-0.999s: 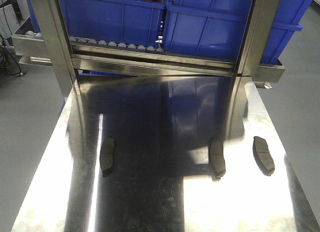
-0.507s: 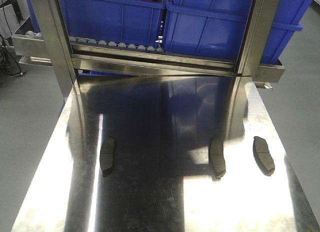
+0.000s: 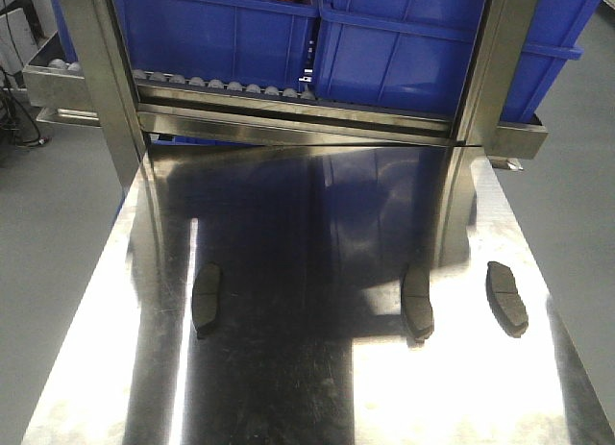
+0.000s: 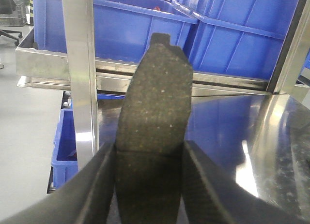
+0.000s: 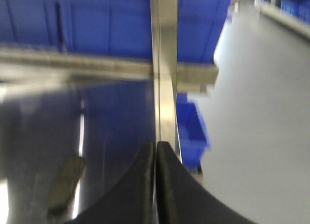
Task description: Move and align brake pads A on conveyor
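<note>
Left gripper (image 4: 149,151) pinched one brake pad (image 4: 154,103) upright before blue bins (image 4: 121,25), right gripper (image 5: 156,146) pressed together, empty, three more pads (image 3: 207,299) (image 3: 417,301) (image 3: 506,296) lay apart on the steel table (image 3: 288,397)

Closed right hand (image 5: 156,146), fingers touching; blurred brake pad (image 5: 65,185) lower left on steel table (image 5: 116,117); blue bins (image 5: 97,25) behind.

The shiny steel counter (image 3: 288,397) stretches away from where I stand, and its polished top mirrors the blue bins (image 3: 221,32) behind it. Flat on it, in a loose row across its width, lie the left brake pad (image 3: 206,299) near the left edge, the middle brake pad (image 3: 417,301) right of centre, and the right brake pad (image 3: 506,297) near the right edge, slightly angled. None of the three touch.
</note>
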{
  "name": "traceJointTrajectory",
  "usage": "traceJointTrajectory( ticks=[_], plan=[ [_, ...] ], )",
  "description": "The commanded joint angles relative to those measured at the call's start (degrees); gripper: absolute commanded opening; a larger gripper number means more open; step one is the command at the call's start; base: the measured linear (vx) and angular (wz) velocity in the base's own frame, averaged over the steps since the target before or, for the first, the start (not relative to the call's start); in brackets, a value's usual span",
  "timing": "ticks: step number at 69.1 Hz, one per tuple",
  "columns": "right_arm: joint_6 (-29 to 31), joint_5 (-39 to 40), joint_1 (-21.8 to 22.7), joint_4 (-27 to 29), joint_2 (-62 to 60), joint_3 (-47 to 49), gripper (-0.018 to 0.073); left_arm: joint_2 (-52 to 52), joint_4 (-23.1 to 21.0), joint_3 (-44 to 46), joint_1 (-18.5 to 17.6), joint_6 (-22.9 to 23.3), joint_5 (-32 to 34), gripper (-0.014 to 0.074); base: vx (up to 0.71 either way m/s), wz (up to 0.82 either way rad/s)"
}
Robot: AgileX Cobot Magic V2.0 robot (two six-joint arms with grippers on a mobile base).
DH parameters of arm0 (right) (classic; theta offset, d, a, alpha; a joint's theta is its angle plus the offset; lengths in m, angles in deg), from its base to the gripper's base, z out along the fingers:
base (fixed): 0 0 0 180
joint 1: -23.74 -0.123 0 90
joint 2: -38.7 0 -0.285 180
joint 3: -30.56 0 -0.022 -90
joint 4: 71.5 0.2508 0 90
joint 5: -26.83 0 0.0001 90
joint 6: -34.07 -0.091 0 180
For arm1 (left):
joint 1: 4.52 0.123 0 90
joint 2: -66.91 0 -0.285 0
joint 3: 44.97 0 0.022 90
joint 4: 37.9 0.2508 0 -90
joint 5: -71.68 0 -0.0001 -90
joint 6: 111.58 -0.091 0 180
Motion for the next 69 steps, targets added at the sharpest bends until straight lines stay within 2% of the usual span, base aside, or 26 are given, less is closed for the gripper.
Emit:
traceJointTrajectory(
  ticks=[1,15,29,36,57,63,69],
  plan=[
    [0.29,-2.71,0.01,1.02,6.90,5.24,-0.0010,-0.24,-0.05,1.65,-0.24,0.25,5.79,-0.0006,0.00,0.00],
    [-2.06,-4.88,0.01,3.94,15.64,7.44,-0.0010,-0.24,-0.05,1.65,-0.24,0.25,5.79,-0.0006,0.00,0.00],
    [-0.45,-5.83,0.01,3.20,19.34,7.57,0.0013,-0.24,-0.05,1.65,-0.24,0.25,5.79,-0.0006,0.00,0.00],
    [1.59,-7.95,0.01,3.20,21.03,8.06,0.0078,-0.24,-0.05,1.65,-0.24,0.25,5.79,-0.0006,0.00,0.00],
    [2.81,-16.34,0.01,3.73,30.51,17.37,0.0434,-0.24,-0.05,1.65,-0.24,0.25,5.79,-0.0006,0.00,0.00],
    [2.81,-16.46,0.01,3.73,34.29,20.09,0.0494,-0.24,-0.05,1.65,-0.24,0.25,5.79,-0.0006,0.00,0.00],
    [2.81,-16.51,0.01,3.80,38.52,22.71,0.0506,-0.24,-0.05,1.65,-0.24,0.25,5.79,-0.0006,0.00,0.00]
  ],
)
